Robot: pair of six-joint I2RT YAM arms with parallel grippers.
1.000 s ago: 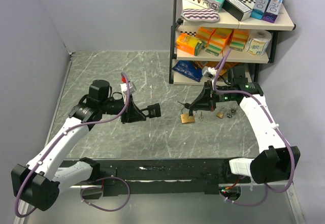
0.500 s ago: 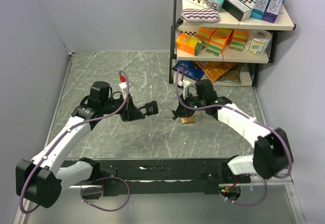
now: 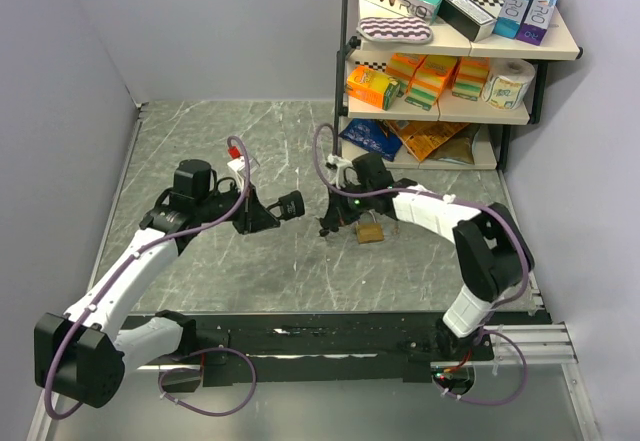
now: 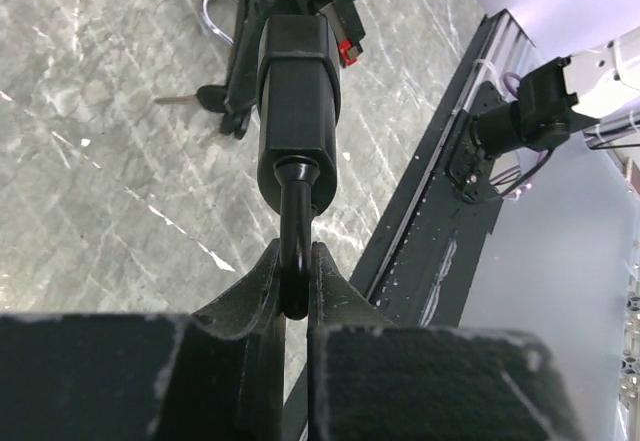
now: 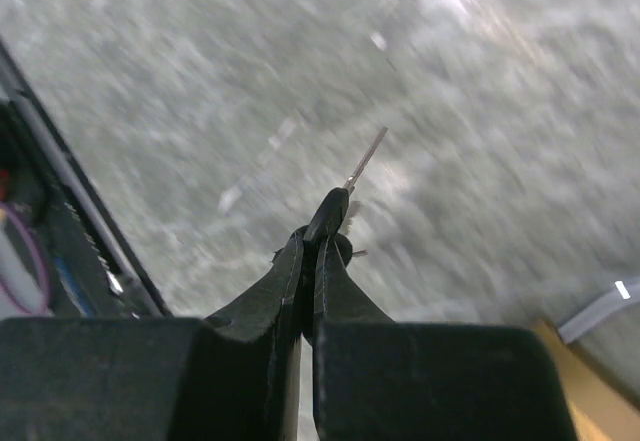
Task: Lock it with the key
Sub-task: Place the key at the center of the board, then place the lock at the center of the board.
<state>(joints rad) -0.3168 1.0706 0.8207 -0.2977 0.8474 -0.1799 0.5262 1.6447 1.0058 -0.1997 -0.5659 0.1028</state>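
right fingers (image 5: 282,281), pinching the key (image 5: 366,159), have swung left; left fingers (image 4: 255,291) clamp the padlock shackle (image 4: 295,223).

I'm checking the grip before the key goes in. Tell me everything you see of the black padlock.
The black padlock has a smooth, dark, blocky body with rounded edges, plastic-looking, and a black curved shackle. The left gripper pinches that shackle between its jaws, so the body sticks straight out beyond them, held in the air above the marbled table.
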